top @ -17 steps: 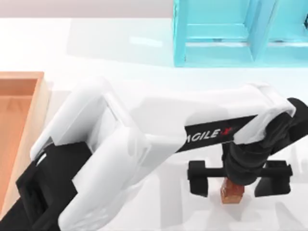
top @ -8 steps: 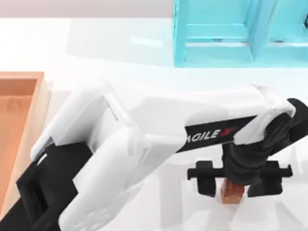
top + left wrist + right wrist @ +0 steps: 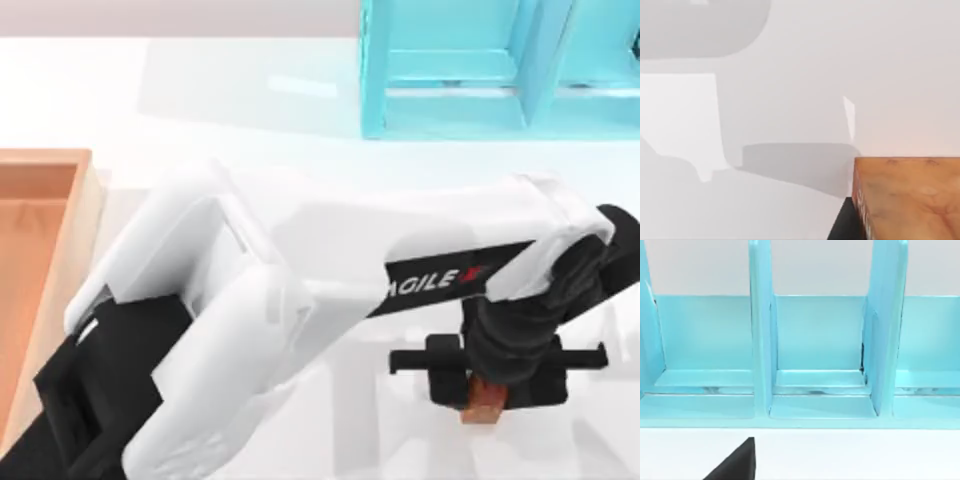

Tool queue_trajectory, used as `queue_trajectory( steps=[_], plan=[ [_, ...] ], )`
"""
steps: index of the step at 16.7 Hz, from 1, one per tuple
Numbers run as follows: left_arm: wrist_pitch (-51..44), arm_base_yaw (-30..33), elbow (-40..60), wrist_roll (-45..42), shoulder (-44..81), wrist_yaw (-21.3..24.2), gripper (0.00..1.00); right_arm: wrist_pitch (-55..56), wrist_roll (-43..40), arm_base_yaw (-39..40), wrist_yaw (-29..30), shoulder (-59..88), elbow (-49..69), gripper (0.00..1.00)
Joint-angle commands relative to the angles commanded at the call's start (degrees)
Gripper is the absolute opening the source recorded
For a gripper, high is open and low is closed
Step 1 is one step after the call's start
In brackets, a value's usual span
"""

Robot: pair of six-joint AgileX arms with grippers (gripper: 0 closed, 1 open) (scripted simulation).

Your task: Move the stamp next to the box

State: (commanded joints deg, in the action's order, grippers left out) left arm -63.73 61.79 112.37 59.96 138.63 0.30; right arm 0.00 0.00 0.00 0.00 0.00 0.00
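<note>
left hand clamped on the stamp near the counter's right edge; next, carry it to the box at the left edge.

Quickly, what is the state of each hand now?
Left hand: closed on the small reddish-brown glossy stamp.
Right hand: empty.

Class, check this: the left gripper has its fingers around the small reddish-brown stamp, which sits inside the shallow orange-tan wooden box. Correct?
Not quite. In the top view the left gripper does grip the small reddish-brown stamp, but the stamp is on the white table, far to the right of the shallow orange-tan wooden box, not inside it.
</note>
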Motion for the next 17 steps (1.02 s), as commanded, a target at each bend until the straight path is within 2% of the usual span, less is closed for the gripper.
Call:
queue_trajectory(
  steps=[9, 17],
  plan=[
    [-0.22, -0.04, 0.28, -0.05, -0.07, 0.02, 0.00, 0.00, 0.00, 0.00, 0.00, 0.00, 0.00, 1.00],
    [-9.99, -0.01, 8.21, 0.01, -1.87, -0.01, 0.00, 0.00, 0.00, 0.00, 0.00, 0.00, 0.00, 1.00]
  ],
)
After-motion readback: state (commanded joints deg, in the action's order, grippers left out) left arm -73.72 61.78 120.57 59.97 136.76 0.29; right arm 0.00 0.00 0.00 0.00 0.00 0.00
